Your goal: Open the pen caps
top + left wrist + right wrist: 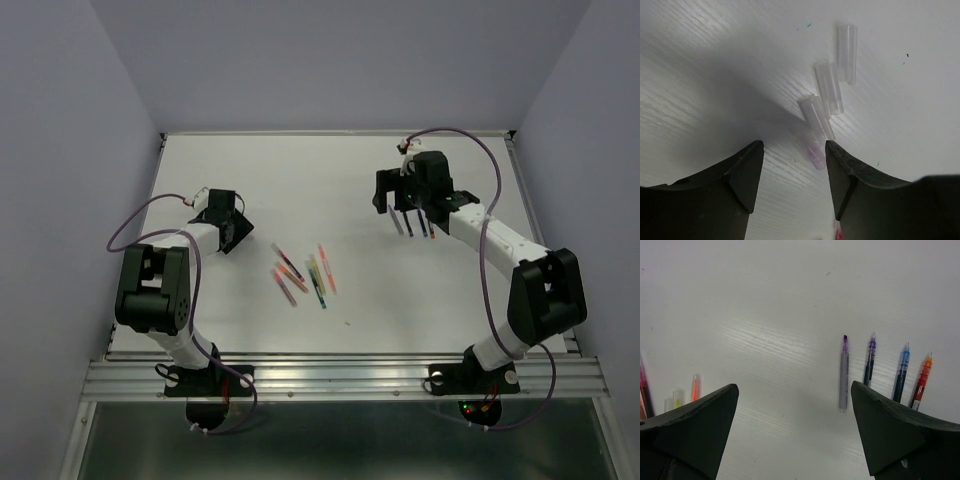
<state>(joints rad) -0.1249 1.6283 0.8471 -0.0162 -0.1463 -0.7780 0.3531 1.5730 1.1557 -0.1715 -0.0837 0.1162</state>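
Note:
Three clear pen caps (pixel 829 87) lie in a row on the white table ahead of my left gripper (pixel 792 145). A fourth, pink-tinted cap (pixel 816 156) lies between its open fingers, close to the right finger (pixel 850 180). Nothing is gripped. My right gripper (pixel 795 387) is open and empty above the table. Four uncapped pens lie to its right: grey-purple (pixel 843 377), dark purple (pixel 869 365), blue (pixel 901 372) and orange (pixel 921 382). In the top view several capped coloured pens (pixel 303 272) lie mid-table between the left gripper (pixel 238 232) and the right gripper (pixel 392 205).
The uncapped pens (pixel 415 222) lie just under the right gripper in the top view. An orange pen (pixel 694 387) and other pen ends show at the left edge of the right wrist view. Grey walls close the table (pixel 330 160) on three sides.

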